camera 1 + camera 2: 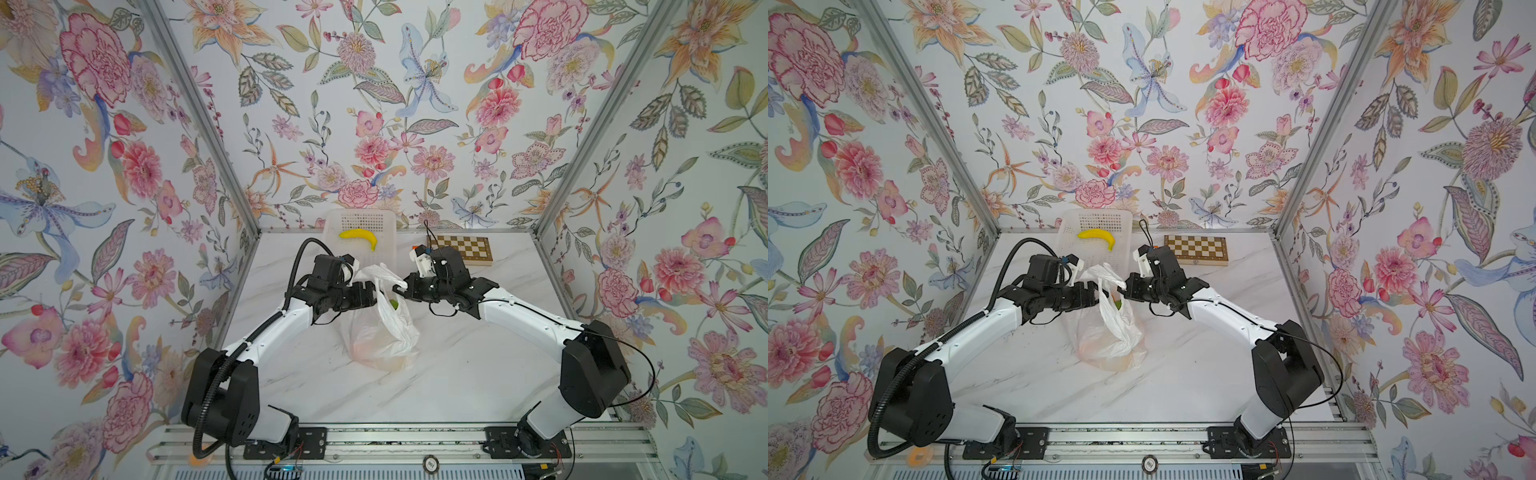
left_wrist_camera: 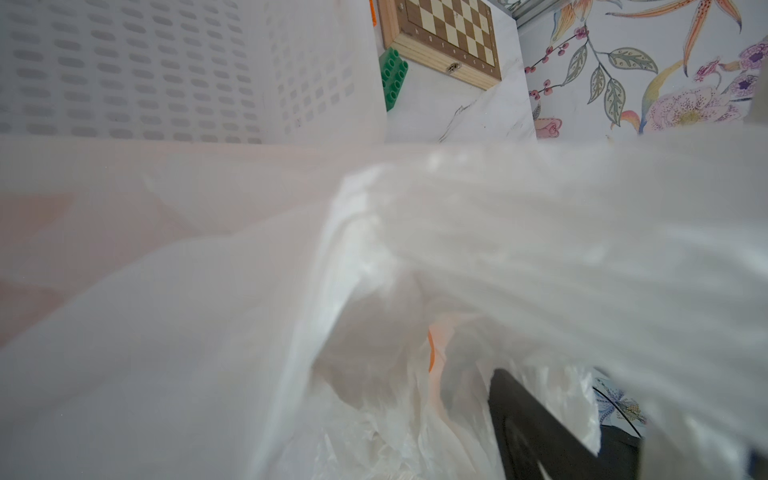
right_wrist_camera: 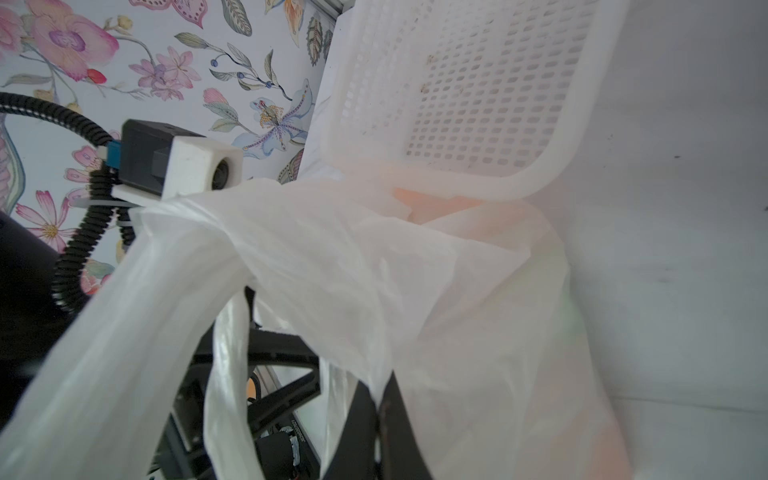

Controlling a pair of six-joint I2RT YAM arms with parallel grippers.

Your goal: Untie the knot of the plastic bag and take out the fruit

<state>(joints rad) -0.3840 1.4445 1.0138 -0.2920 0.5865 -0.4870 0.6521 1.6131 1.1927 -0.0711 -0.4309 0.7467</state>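
Observation:
The plastic bag (image 1: 380,332) (image 1: 1108,332) stands mid-table, crinkly and translucent white, its mouth gaping upward. A green fruit (image 1: 394,305) (image 1: 1119,304) shows in the mouth, and orange fruit (image 1: 363,347) glows through the film lower down. No knot shows; loose handle strips (image 3: 224,374) hang free. My right gripper (image 1: 400,289) (image 3: 380,415) is shut on the bag's upper right edge, with film pinched between its fingers. My left gripper (image 1: 371,293) is at the bag's left edge. One of its fingers (image 2: 536,432) stands far to one side, the other is hidden by film.
A white perforated basket (image 1: 360,218) (image 3: 561,158) holding a yellow banana (image 1: 359,237) stands just behind the bag. A wooden chessboard (image 1: 465,249) lies at the back right, with a green toy brick (image 2: 395,79) beside it. Floral walls enclose three sides.

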